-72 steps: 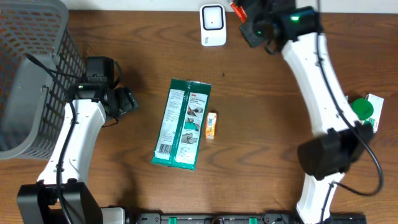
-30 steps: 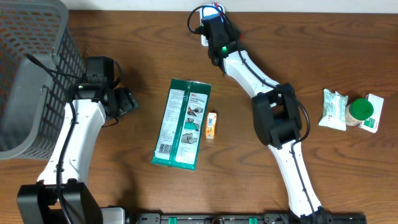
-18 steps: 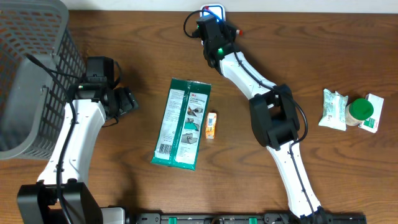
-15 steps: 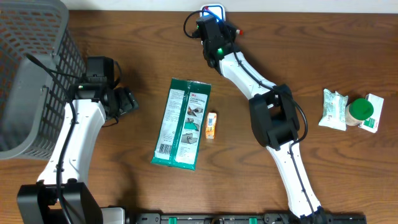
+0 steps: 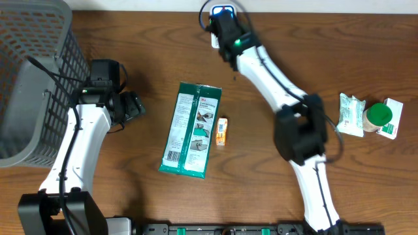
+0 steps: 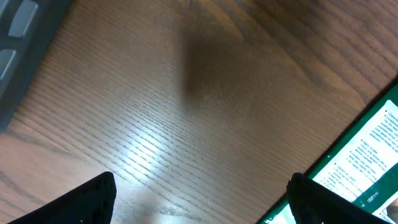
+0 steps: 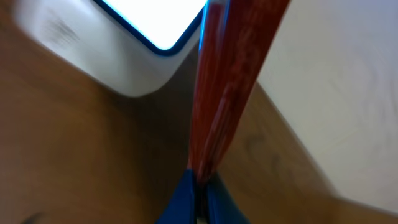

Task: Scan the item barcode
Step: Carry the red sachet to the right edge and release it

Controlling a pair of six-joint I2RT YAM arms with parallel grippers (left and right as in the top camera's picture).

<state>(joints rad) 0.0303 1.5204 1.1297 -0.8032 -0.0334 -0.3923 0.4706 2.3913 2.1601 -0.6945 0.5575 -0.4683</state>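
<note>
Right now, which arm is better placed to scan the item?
Right. The right claw grips a thin red packet beside the lit white scanner; the left claw hangs open, empty, over the wooden table.

This is looking like a robotics lab staging a shop checkout: two white robot arms (image 5: 85, 140) are reaching over a wooden table (image 5: 144, 59), with a lit scanner (image 5: 224, 11) sitting top centre, a grey mesh basket (image 5: 32, 39) upper left and packaged goods (image 5: 191, 129) lying mid-frame.

My surface (image 5: 130, 209) is dark brown wood grain; a pale wall (image 7: 336, 74) stands beyond its far edge; glare (image 6: 143, 149) streaks the wood.
</note>
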